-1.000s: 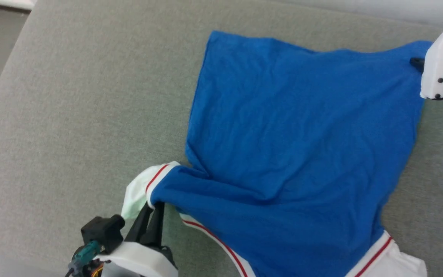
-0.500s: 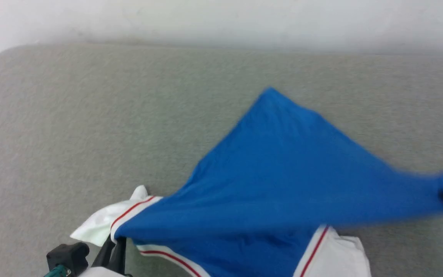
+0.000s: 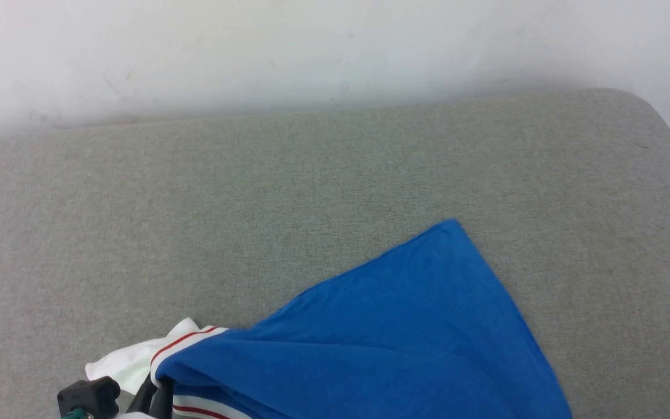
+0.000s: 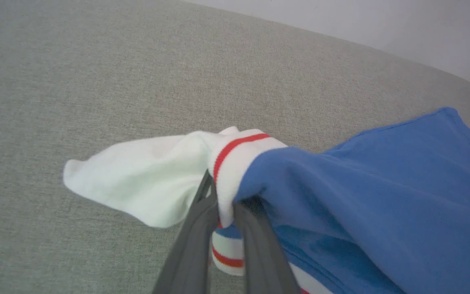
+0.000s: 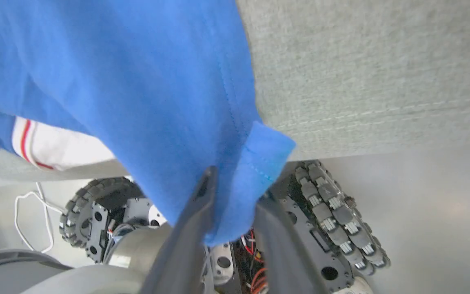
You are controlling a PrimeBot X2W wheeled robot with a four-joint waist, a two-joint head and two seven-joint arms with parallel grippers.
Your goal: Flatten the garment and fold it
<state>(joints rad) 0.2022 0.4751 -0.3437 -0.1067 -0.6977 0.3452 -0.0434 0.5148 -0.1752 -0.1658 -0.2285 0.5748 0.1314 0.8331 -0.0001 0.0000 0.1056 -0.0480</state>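
Right gripper (image 5: 235,185) has parted, garment (image 5: 137,73) hem (image 5: 265,153) loose between jaws. Left gripper (image 4: 223,196) clamps sleeve (image 4: 235,155). Limp, light; grip hem corners.

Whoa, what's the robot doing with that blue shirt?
It is trying to spread the garment out on the grey cushion so it can fold it. Its left gripper is pinched shut on the striped trim beside a white sleeve end. Its right gripper has its fingers apart, with a blue hem corner hanging between them near the cushion's edge. The garment is bunched, not flat yet.
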